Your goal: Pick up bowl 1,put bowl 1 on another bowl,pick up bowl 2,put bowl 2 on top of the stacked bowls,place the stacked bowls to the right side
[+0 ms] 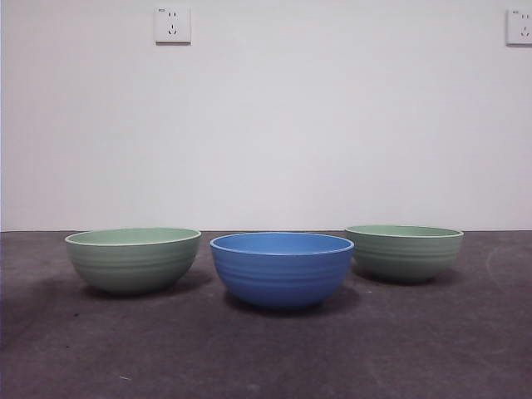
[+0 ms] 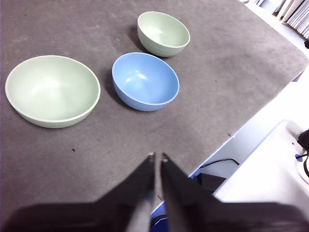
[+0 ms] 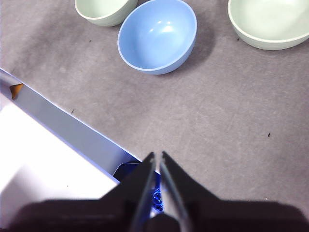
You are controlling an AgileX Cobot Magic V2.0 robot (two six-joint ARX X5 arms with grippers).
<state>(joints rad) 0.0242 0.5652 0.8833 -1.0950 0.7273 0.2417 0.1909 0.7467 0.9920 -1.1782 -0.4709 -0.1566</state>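
The dark surface [image 1: 266,357] carries three separate upright bowls in a row: the blue bowl [image 1: 281,268] in the middle, a pale green bowl [image 1: 133,258] on one side and a second pale green bowl [image 1: 404,251] on the other. All three lie well ahead of both pairs of fingers, none stacked. The left gripper [image 2: 157,157] and the right gripper [image 3: 156,154] hang over the surface's near edge, fingers clenched almost together on nothing.

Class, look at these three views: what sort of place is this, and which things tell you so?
Probably a lab or test room, not a kitchen: a bare white wall with sockets, a dark matted table holding only three empty bowls, and loose cables past its edge.
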